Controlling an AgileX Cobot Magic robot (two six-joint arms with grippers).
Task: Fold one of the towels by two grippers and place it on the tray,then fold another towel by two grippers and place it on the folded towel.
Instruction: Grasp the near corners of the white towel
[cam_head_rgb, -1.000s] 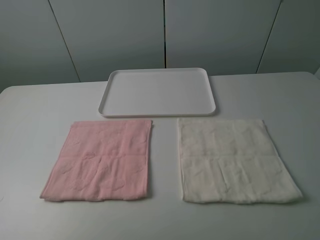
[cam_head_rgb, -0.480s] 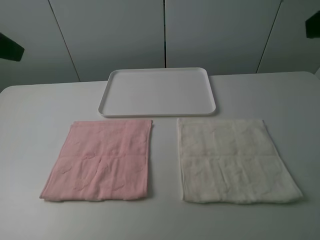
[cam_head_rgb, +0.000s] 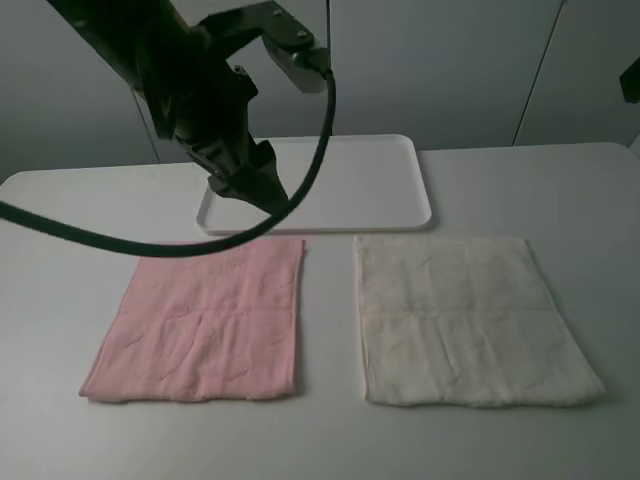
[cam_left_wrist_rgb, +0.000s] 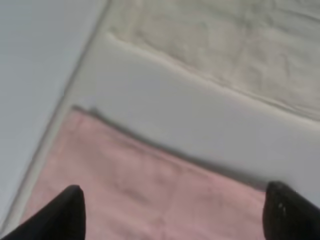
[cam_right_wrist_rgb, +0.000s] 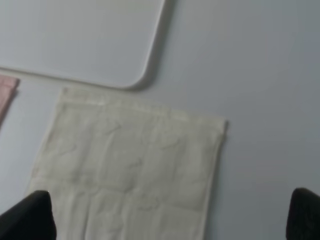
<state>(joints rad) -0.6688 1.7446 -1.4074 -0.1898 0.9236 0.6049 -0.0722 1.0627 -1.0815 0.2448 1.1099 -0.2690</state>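
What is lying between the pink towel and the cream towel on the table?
Nothing: only a bare strip of white table separates the pink towel from the cream towel. The exterior high and left wrist views both show it.

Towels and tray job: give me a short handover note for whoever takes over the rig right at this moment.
Left gripper: open, holding nothing, above the far edge of the pink towel, close to the white tray.
Right gripper: open, holding nothing, above the cream towel.
Things: both towels lie flat side by side on the table, in front of the tray. The pink one is on the left and the cream one on the right. Neither is on the tray.
Done: nothing folded or placed yet.
Left: fold one towel with both grippers and put it on the tray, then fold the other and lay it on top.
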